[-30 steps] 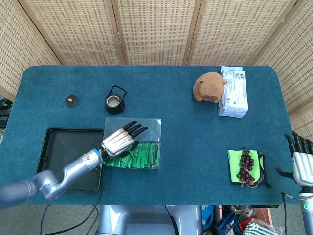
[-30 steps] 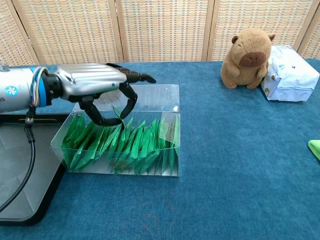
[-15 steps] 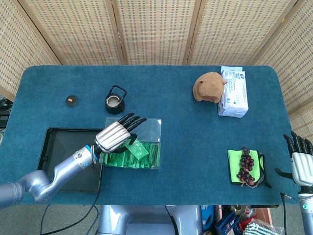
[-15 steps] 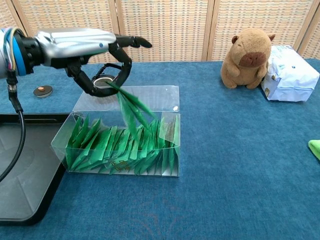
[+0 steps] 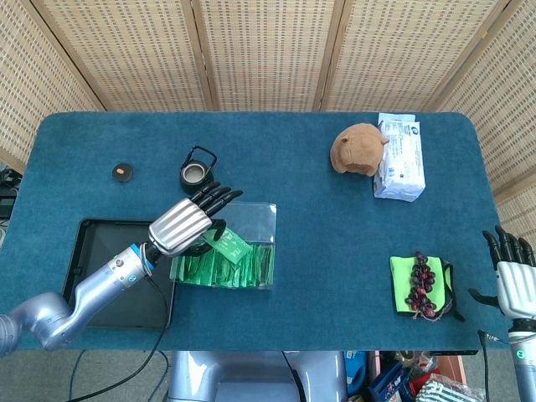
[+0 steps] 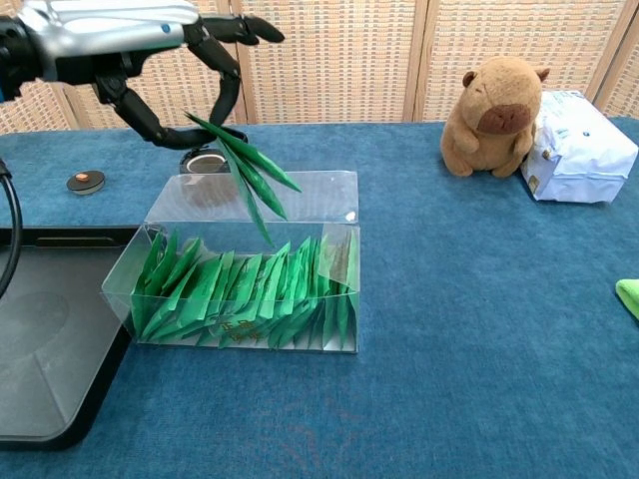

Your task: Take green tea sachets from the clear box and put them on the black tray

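My left hand (image 5: 186, 224) (image 6: 150, 50) hovers above the clear box (image 5: 226, 260) (image 6: 250, 261), pinching green tea sachets (image 5: 228, 244) (image 6: 245, 170) that dangle clear of the box's rim. Several more green sachets (image 6: 240, 294) stand packed upright inside the box. The black tray (image 5: 113, 264) (image 6: 45, 349) lies on the table just left of the box, with nothing on it. My right hand (image 5: 511, 272) waits at the table's right edge, fingers spread and holding nothing.
A small black teapot (image 5: 198, 172) stands behind the box, close under the left hand's fingers. A dark round lid (image 5: 123, 172) lies further left. A capybara plush (image 5: 358, 149), white packet (image 5: 399, 157) and grapes on a green cloth (image 5: 421, 285) occupy the right side.
My left hand has risen out of the box and drawn back leftward, lifting the sachets it pinches clear of the others. The right hand has barely moved.
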